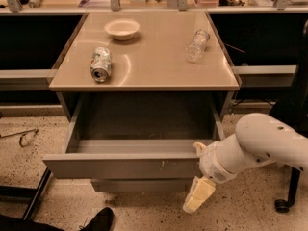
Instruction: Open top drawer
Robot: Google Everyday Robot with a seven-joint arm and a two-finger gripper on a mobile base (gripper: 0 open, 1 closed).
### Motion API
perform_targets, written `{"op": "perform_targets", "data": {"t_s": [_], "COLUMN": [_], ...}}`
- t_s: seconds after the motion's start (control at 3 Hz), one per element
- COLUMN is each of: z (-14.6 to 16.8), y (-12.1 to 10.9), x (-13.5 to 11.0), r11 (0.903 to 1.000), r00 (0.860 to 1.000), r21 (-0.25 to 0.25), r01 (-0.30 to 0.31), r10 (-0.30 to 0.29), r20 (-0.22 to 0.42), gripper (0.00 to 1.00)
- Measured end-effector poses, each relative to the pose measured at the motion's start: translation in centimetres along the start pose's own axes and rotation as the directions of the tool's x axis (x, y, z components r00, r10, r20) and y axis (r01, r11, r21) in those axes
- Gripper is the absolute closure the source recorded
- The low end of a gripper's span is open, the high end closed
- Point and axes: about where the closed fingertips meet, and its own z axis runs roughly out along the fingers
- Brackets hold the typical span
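Note:
The top drawer [120, 165] of the grey cabinet stands pulled far out toward me. Its wide grey front has small white scuff marks right of centre, and its shallow grey tray [139, 146] looks empty. My gripper [198, 173], at the end of the white arm [260, 146], is at the right end of the drawer front, touching its top edge. A slimmer lower drawer front [139, 185] shows just beneath, pulled out only slightly.
On the cabinet's tan top [149, 57] lie a crushed can [100, 64], a white bowl [122, 28] and a clear plastic bottle [197, 44]. A dark shoe [98, 220] and a black chair leg [33, 196] are on the floor at lower left. A caster base [284, 203] is at the right.

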Motion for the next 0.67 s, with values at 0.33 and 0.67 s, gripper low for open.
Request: {"op": "perform_targets", "data": {"t_s": [0.33,0.67], "z": [-0.1,-0.6], "y": [0.9,3.7], "x": [0.2,0.5], "r11": [1.0000,1.0000], "r00": [1.000,1.000], "r21": [-0.005,0.000], "r01": [0.001,0.002], "r10": [-0.001,-0.002], "r20": [-0.005,0.001], "gripper": [0.00,0.00]}}
